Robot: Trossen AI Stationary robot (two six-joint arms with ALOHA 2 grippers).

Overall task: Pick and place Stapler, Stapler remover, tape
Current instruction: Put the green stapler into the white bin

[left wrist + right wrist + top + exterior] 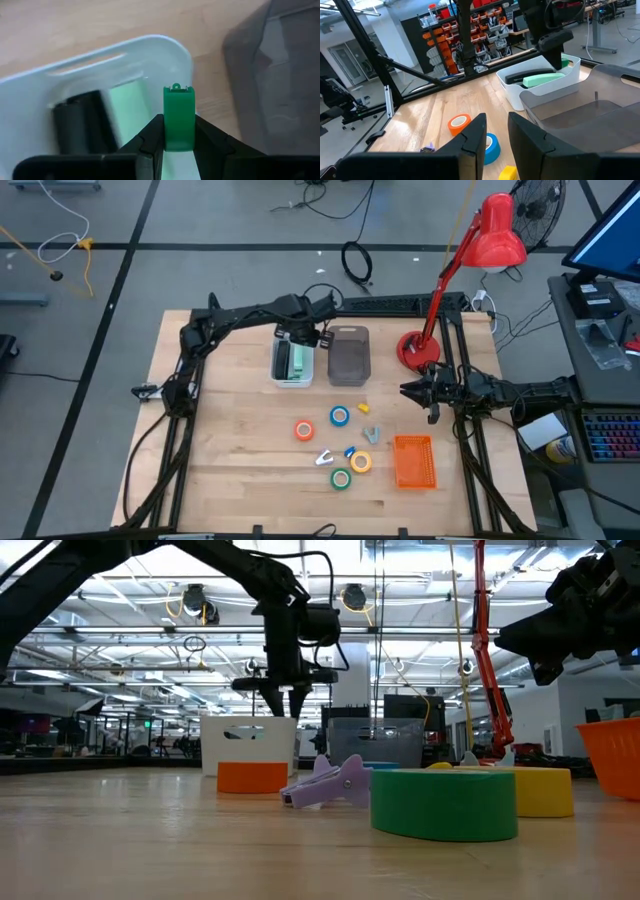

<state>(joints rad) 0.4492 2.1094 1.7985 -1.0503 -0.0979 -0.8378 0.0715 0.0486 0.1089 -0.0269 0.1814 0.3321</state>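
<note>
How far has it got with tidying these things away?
Done: a black stapler and a mint one lie in the white bin. In hand: the left gripper holds a green stapler over that bin. Left: four tape rolls, such as the orange roll, and small removers sit on the table; the right gripper waits empty.

In the left wrist view, the green stapler [178,117] is covered along both sides by the left gripper [178,142] fingers, and its lower end is in view. The white bin [45,95] and grey bin [280,75] run past the edges. In the high view, the small yellow and blue items [366,434] beside the tape rolls are too small to identify.
</note>
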